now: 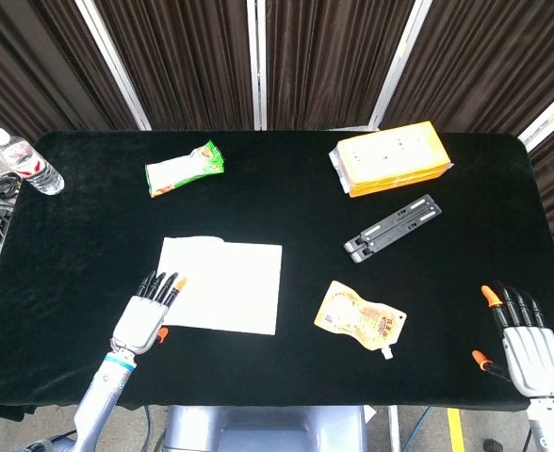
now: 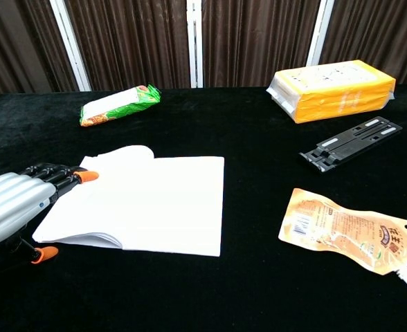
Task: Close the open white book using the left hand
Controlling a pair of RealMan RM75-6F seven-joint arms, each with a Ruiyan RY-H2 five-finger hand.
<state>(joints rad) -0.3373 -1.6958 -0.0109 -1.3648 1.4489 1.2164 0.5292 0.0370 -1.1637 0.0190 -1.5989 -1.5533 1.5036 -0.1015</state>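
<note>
The white book [image 1: 222, 284] [image 2: 145, 203] lies open and flat on the black table, a page at its far left corner slightly curled up. My left hand [image 1: 145, 313] [image 2: 13, 207] lies flat at the book's left edge, fingers straight and apart, its orange fingertips [image 2: 87, 176] touching the left page. It holds nothing. My right hand [image 1: 524, 344] is held open above the table at the near right corner, far from the book; the chest view does not show it.
A green snack bag [image 1: 184, 168] lies behind the book. A yellow package [image 1: 390, 157], a black stand [image 1: 393, 228] and an orange pouch [image 1: 360, 318] occupy the right half. A water bottle [image 1: 27, 162] stands at the far left edge.
</note>
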